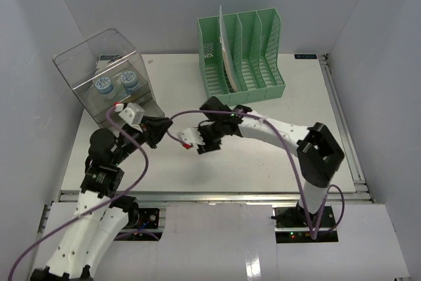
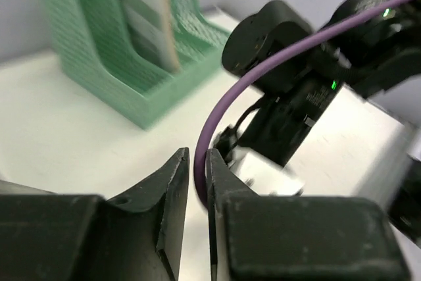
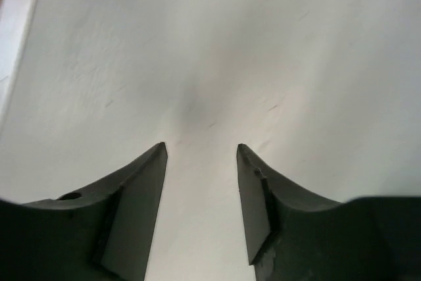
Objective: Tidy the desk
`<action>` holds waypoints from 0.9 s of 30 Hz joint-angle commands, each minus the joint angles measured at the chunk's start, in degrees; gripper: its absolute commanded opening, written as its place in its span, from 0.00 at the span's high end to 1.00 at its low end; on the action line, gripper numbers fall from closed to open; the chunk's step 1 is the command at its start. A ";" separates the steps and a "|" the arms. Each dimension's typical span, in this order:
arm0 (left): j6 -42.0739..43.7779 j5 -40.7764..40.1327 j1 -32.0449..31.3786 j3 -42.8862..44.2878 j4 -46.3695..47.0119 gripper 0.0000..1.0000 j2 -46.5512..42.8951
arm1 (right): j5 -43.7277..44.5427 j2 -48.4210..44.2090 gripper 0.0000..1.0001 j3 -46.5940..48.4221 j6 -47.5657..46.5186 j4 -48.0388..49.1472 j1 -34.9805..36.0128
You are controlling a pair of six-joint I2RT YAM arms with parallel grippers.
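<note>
Progress looked far along, by my read: the desk, a flat white top with a silver rail on its front edge, spread beneath and in front of the green rack, and nothing loose showed on it from above, though whatever lay under the arms could not be judged. What was stored sat tidy. A thin pale sheet stood on edge in the second slot from the left of the rack, whose mint plastic walls were perforated like mesh, stiff and square-cornered. Left of the rack stood a clear box, glossy and hard, with two round blue-capped items side by side inside. Both arms hovered in front of the rack, a little to its left. The left gripper was all but closed, matte black wedges with only a sliver between; a smooth purple cable curved down toward that slit, and whether it was pinched I couldn't tell. The right gripper hung partly spread over bare, faintly scuffed white surface, holding nothing. Little seemed left beyond parking the arms.
</note>
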 commanded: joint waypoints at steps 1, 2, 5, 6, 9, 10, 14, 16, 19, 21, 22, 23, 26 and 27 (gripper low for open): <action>8.35 -7.75 3.11 1.64 -13.48 0.98 15.28 | -22.37 -17.05 0.61 -12.08 -4.63 -10.12 -8.84; 10.21 -8.92 3.11 2.86 -14.83 0.98 18.33 | -23.94 -20.14 0.63 -14.96 -3.98 -8.64 -10.66; 15.04 -12.88 3.11 6.06 -18.36 0.99 27.46 | -28.27 -28.98 0.67 -23.47 -1.90 -3.29 -16.23; 16.04 -14.21 3.17 6.72 -18.81 1.00 28.97 | -28.66 -31.20 0.67 -25.59 -1.51 -1.12 -17.18; 16.68 -16.30 3.11 8.16 -18.70 1.00 30.96 | -26.27 -35.04 0.67 -28.66 0.09 2.93 -19.61; 16.54 -16.23 3.14 8.32 -18.18 1.00 30.73 | -26.24 -35.17 0.67 -28.97 0.62 3.19 -20.82; 16.82 -16.68 3.20 7.47 -15.83 0.99 29.64 | -27.08 -33.90 0.66 -29.23 2.00 3.17 -23.34; 18.35 -19.26 3.20 6.53 -15.52 0.97 31.30 | -27.15 -33.51 0.64 -29.11 2.16 3.29 -23.40; 19.28 -23.42 3.20 5.17 -15.28 0.96 34.63 | -27.36 -33.21 0.62 -29.16 2.40 3.35 -23.36; 18.87 -25.54 3.20 5.22 -14.74 0.95 37.07 | -27.30 -33.09 0.62 -29.34 2.40 3.35 -23.43; 18.75 -26.05 3.20 5.33 -14.46 0.95 38.13 | -27.34 -33.06 0.62 -29.40 2.40 3.35 -23.47; 18.89 -26.96 3.20 5.57 -14.25 0.94 39.15 | -27.47 -33.07 0.62 -29.45 2.43 3.36 -23.57; 19.95 -31.04 3.20 6.91 -13.96 0.93 43.70 | -27.83 -33.06 0.62 -29.84 2.58 3.43 -23.78; 21.20 -31.63 3.20 7.17 -13.96 0.93 44.72 | -27.91 -33.23 0.62 -29.84 2.66 3.43 -23.95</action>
